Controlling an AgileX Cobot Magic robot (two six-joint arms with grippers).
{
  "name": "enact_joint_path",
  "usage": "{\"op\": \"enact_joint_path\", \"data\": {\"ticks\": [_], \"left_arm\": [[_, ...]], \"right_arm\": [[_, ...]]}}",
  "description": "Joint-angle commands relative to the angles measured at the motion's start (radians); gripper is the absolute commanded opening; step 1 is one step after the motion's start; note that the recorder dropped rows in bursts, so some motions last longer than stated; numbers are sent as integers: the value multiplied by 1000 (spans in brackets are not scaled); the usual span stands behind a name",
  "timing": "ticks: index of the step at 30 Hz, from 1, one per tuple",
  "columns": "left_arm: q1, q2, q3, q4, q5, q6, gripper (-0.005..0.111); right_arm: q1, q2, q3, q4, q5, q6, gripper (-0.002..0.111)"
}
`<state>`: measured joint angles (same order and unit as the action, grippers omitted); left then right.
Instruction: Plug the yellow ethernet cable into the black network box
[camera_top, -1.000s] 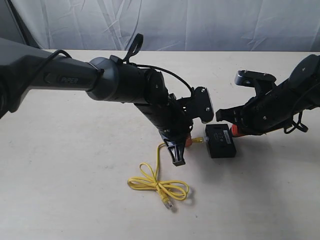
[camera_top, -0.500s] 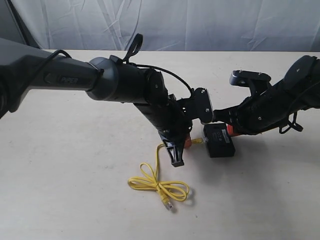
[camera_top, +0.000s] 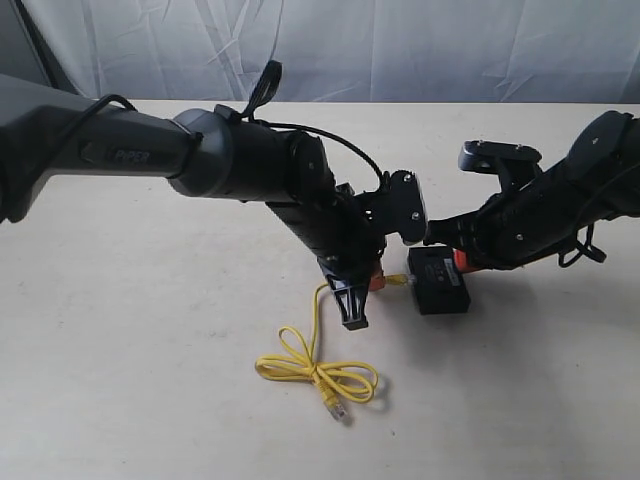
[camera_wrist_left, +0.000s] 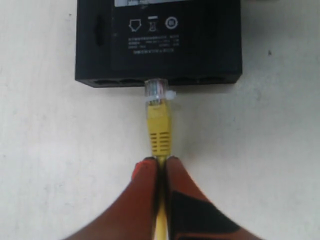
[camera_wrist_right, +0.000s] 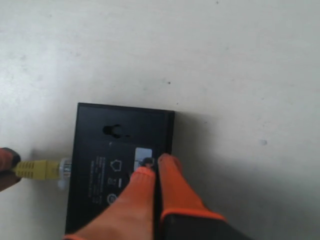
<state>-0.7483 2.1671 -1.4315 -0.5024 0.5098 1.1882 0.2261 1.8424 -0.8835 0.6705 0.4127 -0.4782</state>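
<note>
The black network box (camera_top: 441, 285) lies flat on the pale worktop (camera_top: 150, 330), its port row facing the left arm. The left jaws are closed on the yellow ethernet cable (camera_wrist_left: 159, 131), pinching the cord just behind its boot. The clear plug (camera_wrist_left: 157, 91) touches the port face; whether it is seated cannot be told. The right jaws are closed on nothing, their orange fingertips (camera_wrist_right: 142, 197) resting on the box's top beside the white label (camera_wrist_right: 143, 155). The cable's remainder lies looped on the worktop near the left arm.
</note>
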Motion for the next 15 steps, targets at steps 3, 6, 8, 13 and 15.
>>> {"op": "enact_joint_path", "data": {"ticks": [3, 6, 8, 13, 15], "left_arm": [[-2, -8, -3, -90, -42, 50, 0], [-2, -8, -3, -90, -44, 50, 0], [-2, -8, -3, -90, -44, 50, 0], [-2, -8, -3, -92, -48, 50, 0], [-2, -8, -3, -85, -47, 50, 0]], "right_arm": [[7, 0, 1, 8, 24, -3, 0], [7, 0, 1, 8, 24, -3, 0], [7, 0, 1, 8, 24, -3, 0], [7, 0, 1, 13, 24, -3, 0], [7, -2, 1, 8, 24, -3, 0]]}}
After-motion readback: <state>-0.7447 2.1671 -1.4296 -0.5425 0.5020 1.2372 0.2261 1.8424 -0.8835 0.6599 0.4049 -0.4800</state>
